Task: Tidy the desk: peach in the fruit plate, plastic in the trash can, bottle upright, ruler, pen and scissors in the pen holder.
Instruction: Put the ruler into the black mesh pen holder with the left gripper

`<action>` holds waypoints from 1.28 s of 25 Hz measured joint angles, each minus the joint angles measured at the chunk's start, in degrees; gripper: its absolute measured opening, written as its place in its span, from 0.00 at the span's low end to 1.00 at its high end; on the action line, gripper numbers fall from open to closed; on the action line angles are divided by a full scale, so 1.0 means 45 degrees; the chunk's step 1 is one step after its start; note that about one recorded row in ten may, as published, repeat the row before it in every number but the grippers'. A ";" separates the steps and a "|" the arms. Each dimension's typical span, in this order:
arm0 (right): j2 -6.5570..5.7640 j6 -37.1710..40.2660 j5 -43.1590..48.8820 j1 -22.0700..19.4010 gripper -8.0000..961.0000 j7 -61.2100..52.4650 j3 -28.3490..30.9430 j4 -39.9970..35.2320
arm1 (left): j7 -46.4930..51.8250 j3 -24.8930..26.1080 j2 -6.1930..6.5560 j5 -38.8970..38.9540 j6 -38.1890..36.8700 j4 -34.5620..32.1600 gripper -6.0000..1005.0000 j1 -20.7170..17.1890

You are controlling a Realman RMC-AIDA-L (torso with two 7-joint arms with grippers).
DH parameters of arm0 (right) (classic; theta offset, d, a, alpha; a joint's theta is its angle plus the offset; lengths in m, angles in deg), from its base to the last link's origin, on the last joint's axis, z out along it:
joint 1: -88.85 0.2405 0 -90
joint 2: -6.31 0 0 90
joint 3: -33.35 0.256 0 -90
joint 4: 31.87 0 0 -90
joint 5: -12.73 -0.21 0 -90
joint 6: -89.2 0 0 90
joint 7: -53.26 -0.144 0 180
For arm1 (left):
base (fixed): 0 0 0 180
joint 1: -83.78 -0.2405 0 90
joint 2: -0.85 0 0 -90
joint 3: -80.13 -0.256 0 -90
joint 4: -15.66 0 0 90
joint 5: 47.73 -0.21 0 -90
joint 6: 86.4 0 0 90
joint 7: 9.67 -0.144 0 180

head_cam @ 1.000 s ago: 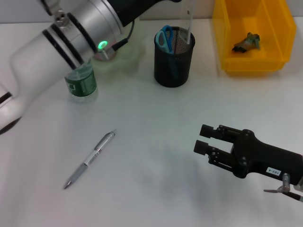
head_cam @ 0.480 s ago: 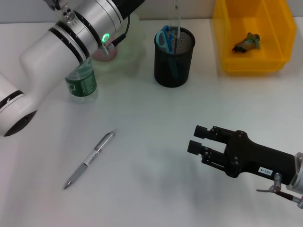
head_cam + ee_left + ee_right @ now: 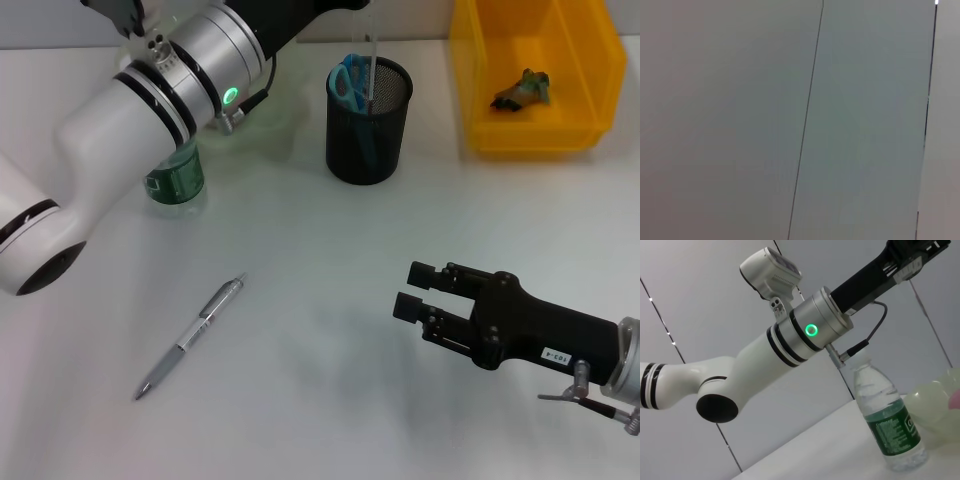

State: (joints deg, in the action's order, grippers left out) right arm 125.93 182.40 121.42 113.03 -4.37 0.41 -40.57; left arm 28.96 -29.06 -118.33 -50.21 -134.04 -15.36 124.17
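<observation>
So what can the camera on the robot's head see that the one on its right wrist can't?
Only the head view shows the pen lying on the desk, the pen holder with the scissors inside, the trash can, and the right gripper. Only the right wrist view shows the bottle's white cap. Both show the upright bottle and the left arm.

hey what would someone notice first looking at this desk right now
The big white left arm reaching across the far left of the desk, past the upright bottle. Then the bright yellow trash can at the far right, and the black right gripper hovering near, well to the right of the lone pen.
</observation>
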 joint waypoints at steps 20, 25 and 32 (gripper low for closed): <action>0.0003 -0.0237 -0.0013 0.0196 0.56 0.0000 0.0083 0.0290 | -0.0057 -0.0221 0.0000 0.0473 0.0000 0.0325 0.40 0.0065; -0.0001 -0.0245 -0.0013 0.0226 0.56 0.0000 0.0077 0.0295 | -0.0062 -0.0212 0.0000 0.0680 -0.0001 0.0330 0.40 0.0102; -0.0001 -0.0318 -0.0013 0.0243 0.56 -0.0002 0.0114 0.0327 | -0.0020 -0.0304 0.0000 0.1104 -0.0002 0.0420 0.40 0.0135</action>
State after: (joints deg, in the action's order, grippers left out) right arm 125.92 180.97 121.36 114.13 -4.38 0.92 -39.10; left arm 28.87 -30.43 -118.33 -45.24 -134.05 -13.46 124.77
